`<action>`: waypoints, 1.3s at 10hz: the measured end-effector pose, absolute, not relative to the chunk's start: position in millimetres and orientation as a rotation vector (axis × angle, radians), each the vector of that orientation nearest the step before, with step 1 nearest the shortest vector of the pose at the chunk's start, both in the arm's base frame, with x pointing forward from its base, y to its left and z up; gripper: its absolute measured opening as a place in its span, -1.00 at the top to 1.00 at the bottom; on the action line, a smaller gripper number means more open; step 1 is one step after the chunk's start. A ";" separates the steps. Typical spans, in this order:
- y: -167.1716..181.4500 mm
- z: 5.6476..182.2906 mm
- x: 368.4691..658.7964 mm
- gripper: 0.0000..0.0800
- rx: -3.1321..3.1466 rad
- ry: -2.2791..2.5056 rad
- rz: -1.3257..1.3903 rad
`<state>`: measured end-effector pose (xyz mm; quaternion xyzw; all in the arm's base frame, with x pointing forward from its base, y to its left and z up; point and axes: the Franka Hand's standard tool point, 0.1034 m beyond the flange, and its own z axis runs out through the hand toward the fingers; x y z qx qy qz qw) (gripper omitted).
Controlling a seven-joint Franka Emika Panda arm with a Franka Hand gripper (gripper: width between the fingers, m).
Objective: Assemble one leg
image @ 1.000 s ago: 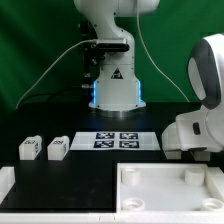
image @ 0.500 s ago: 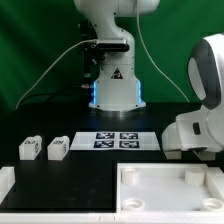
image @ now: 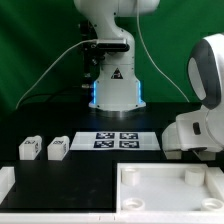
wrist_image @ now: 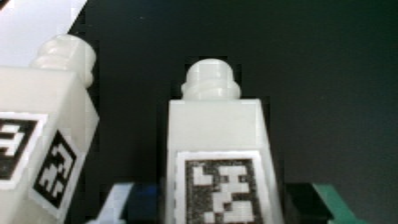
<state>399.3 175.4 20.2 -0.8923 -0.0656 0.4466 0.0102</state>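
Note:
In the wrist view a white leg (wrist_image: 217,130) with a rounded peg at its far end and a square tag on its face lies on the black table. It sits between my gripper's (wrist_image: 222,205) two fingers. The fingers (wrist_image: 128,200) stand on either side of it, and the gripper is closed on it. A second leg (wrist_image: 45,110) lies close beside it. In the exterior view my gripper is at the end of the white arm (image: 205,110) at the right. Two more legs (image: 28,148) (image: 57,148) stand at that view's left.
The marker board (image: 115,140) lies mid-table in front of the robot base (image: 113,90). The large white square panel (image: 170,190) lies at the front right. A white edge piece (image: 8,182) sits at the front left.

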 end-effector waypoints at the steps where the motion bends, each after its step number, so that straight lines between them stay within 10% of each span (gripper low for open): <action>1: 172.2 39.8 409.2 0.27 -2.788 -0.248 1.367; 6: 152.8 123.2 459.9 0.27 -2.979 -0.325 0.689; 10: 147.6 120.0 471.1 0.27 -3.041 -0.329 0.075; 13: 116.5 148.6 551.0 0.27 -2.965 -0.518 -0.445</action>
